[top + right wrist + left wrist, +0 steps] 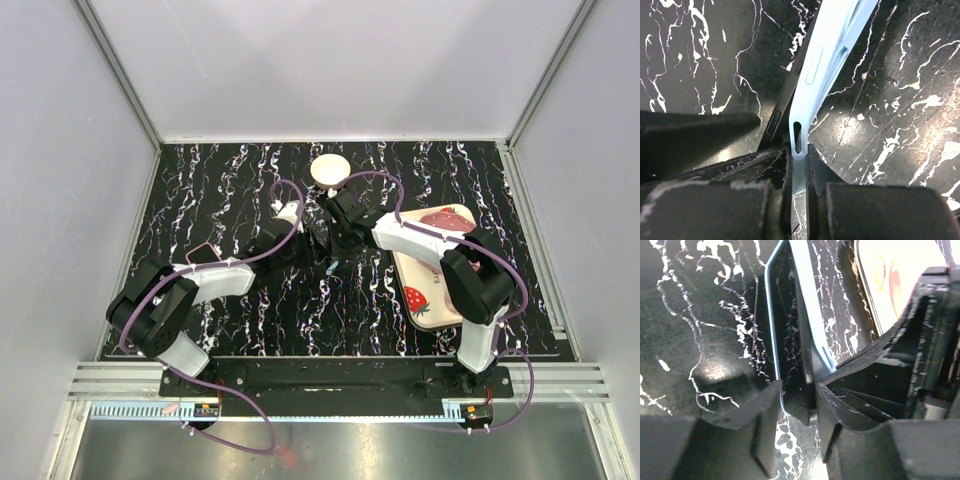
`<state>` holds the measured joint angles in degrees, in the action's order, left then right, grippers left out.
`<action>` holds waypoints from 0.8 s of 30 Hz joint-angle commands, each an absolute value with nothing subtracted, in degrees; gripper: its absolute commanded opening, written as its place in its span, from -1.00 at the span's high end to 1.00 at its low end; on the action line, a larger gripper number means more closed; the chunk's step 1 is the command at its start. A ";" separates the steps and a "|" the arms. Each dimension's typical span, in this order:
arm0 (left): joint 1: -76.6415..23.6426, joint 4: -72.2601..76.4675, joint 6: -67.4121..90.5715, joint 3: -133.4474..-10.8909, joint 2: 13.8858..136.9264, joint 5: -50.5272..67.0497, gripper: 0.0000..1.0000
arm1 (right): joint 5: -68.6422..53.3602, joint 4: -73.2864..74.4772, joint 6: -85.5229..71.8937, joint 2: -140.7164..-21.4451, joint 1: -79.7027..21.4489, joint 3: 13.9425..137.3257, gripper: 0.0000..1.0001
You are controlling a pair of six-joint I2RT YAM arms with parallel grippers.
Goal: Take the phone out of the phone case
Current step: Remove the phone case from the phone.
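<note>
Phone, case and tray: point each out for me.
phone (pixel 785 102), right wrist view, its dark side edge.
case (pixel 822 60), right wrist view, its pale blue side wall.
tray (pixel 420 275), top view, a bare cream patch.

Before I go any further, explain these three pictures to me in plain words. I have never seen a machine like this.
The wide picture looks down from above on two robot arms bolted at the near edge of a black marbled table: the left arm and the right arm. On the table lie a strawberry-patterned tray and a small pale round object. The other two pictures come from a camera on each wrist, looking along that arm's own fingers. In the left wrist view, the left gripper appears closed on the end of a dark phone. In the right wrist view, the right gripper pinches the wall of the light blue phone case, which stands partly peeled away from the phone.
</note>
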<state>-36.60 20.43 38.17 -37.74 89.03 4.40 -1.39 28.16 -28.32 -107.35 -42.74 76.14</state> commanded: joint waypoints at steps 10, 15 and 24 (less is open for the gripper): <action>-40.17 6.34 34.71 -44.64 98.43 -8.94 0.46 | -11.34 19.42 -31.03 -108.63 -44.30 76.55 1.00; -40.87 -1.64 35.25 -47.54 99.05 -14.93 0.60 | -11.43 19.42 -31.20 -108.28 -44.03 76.90 1.00; -42.10 -12.38 35.41 -53.79 103.71 -21.35 0.49 | -11.69 19.25 -31.73 -108.37 -43.59 77.34 1.00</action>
<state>-43.05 -1.23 37.17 -54.61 95.26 -9.69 0.43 27.40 -29.04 -107.53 -41.15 76.14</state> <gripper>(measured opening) 0.218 0.090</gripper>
